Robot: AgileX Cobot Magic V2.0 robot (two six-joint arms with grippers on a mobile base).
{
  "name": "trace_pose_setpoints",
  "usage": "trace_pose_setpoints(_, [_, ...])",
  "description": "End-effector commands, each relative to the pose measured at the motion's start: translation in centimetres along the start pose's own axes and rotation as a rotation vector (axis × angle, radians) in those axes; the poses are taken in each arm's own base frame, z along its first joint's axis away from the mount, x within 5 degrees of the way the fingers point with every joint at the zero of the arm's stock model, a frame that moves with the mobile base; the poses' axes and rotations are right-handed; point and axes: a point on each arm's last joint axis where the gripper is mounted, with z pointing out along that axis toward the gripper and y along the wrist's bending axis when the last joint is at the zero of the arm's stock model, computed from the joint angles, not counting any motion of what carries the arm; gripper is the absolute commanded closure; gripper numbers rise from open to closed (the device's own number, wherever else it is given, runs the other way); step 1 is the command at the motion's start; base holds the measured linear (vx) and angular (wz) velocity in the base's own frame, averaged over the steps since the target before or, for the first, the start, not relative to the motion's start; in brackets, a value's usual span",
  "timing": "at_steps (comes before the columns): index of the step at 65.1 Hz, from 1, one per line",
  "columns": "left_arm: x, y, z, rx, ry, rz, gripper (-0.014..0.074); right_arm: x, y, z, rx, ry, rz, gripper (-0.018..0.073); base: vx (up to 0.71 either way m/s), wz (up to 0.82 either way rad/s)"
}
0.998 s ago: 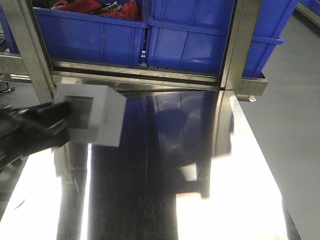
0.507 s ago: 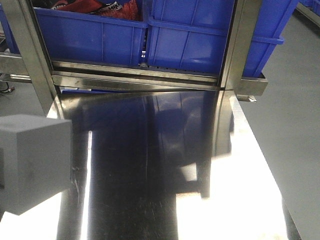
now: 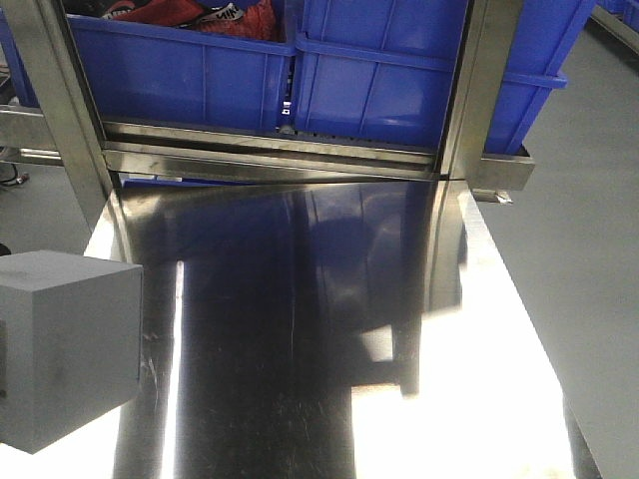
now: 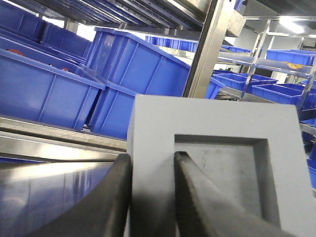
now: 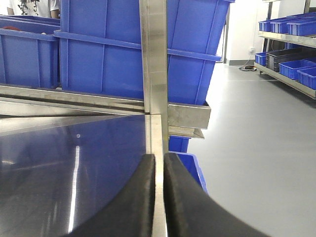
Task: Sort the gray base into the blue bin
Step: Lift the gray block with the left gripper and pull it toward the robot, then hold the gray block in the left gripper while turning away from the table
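I have the left gripper (image 4: 153, 163) clamped on the gray base (image 3: 65, 344), one finger inside its square recess and one outside. Pinching that wall looks sensible, since the whole block seems too wide to span. The base is at the near left of the steel table (image 3: 329, 329), well short of the blue bins (image 3: 379, 90) on the far shelf. The front view shows that gap but hides the grasp, which only the left wrist view reveals. My right gripper (image 5: 159, 159) is closed on nothing, at the table's right edge.
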Motion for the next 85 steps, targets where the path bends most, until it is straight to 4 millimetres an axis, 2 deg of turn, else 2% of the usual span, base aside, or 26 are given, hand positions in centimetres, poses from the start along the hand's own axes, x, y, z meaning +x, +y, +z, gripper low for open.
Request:
trace_pose_setpoints(1, [-1.95,-0.49,-0.06,0.030,-0.134,-0.015,0.0593,-0.88,0.04,-0.12,-0.004,-0.090,-0.013,0.0564,0.00,0.00])
trace_pose_setpoints(85, [-1.95,-0.49,-0.06,0.030,-0.134,-0.015,0.0593,-0.88,0.04,-0.12,-0.004,-0.090,-0.013,0.0564,0.00,-0.01])
